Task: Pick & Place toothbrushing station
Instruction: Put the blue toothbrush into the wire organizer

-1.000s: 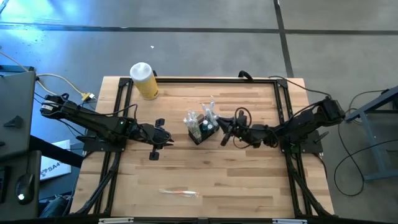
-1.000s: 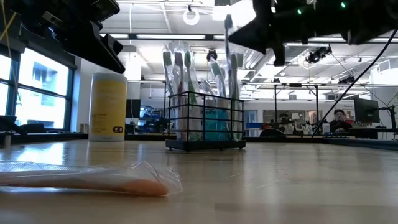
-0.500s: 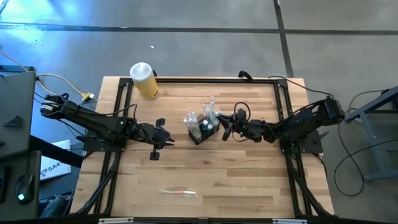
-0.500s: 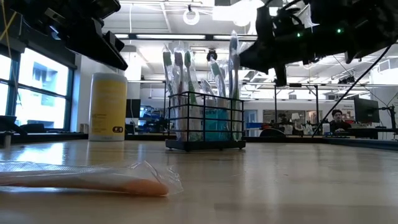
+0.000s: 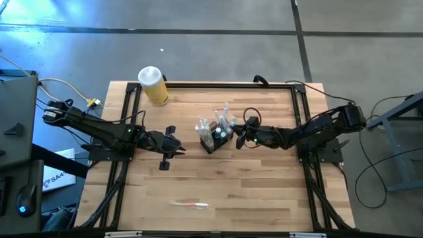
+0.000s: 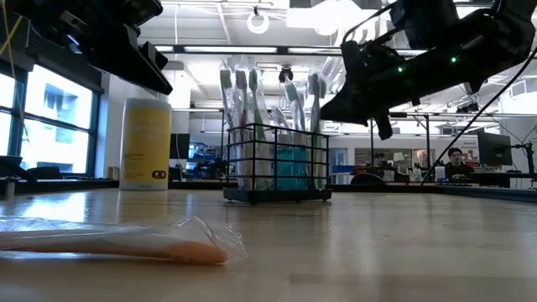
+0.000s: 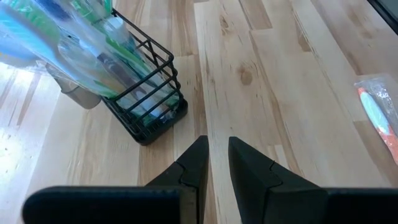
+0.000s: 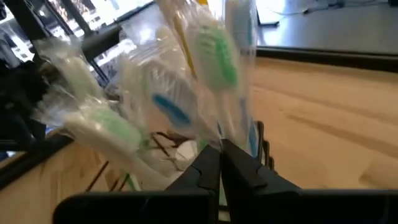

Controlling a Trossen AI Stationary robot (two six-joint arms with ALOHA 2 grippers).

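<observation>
While the black wire toothbrushing station [image 5: 215, 137] stands mid-table, the right gripper [image 5: 239, 141] hangs just beside it, fingers closed on a wrapped toothbrush. The left gripper [image 5: 166, 146] waits nearby — barely open, empty. The caddy looks light and top-heavy — best gripped by its stiff rim.

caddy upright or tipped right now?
Upright. The low view shows the black caddy flat on the table, its wrapped toothbrushes standing up out of it. The right gripper is beside it.
</observation>
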